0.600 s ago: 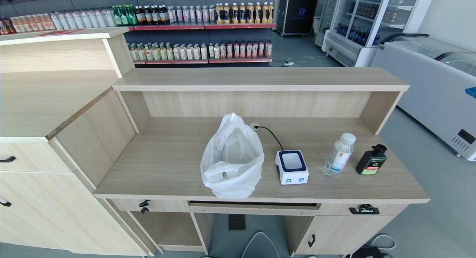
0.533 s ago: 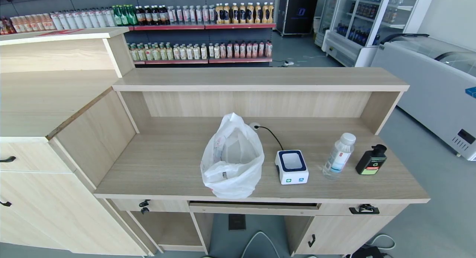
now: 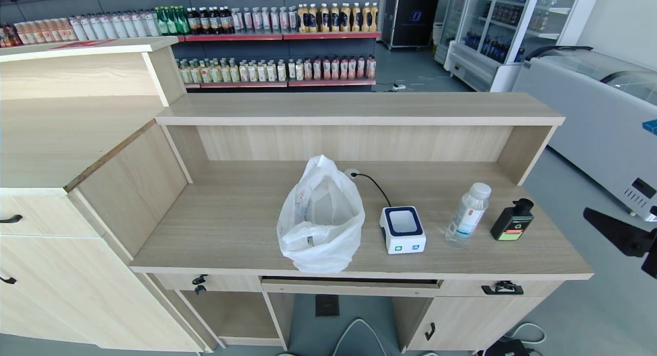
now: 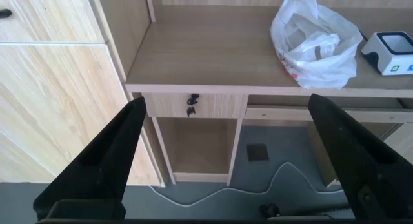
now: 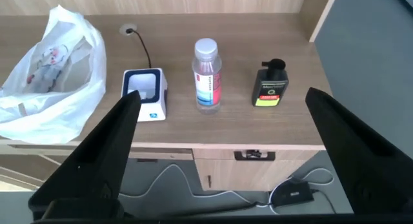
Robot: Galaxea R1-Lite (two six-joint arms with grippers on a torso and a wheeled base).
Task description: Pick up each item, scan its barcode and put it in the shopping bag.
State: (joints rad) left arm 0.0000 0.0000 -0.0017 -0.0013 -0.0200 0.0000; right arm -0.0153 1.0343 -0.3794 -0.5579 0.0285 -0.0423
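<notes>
Right wrist view: right gripper [image 5: 222, 96] gapes wide, left gripper [image 4: 227, 100] too. Water bottle [image 5: 207, 74] stands upright on the counter [image 5: 310, 127] between scanner [image 5: 146, 93] and pump bottle [image 5: 270, 86]. It's likely light, slick plastic (may dent if squeezed), so the labelled middle looks the safest hold.

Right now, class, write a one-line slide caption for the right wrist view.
Open right gripper hangs before the counter, facing shopping bag, scanner, water bottle and black pump bottle in a row.

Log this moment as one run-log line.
left gripper: open, empty | right gripper: open, empty | clear bottle, black pump bottle: upright on counter, right of scanner | shopping bag: left of scanner
</notes>
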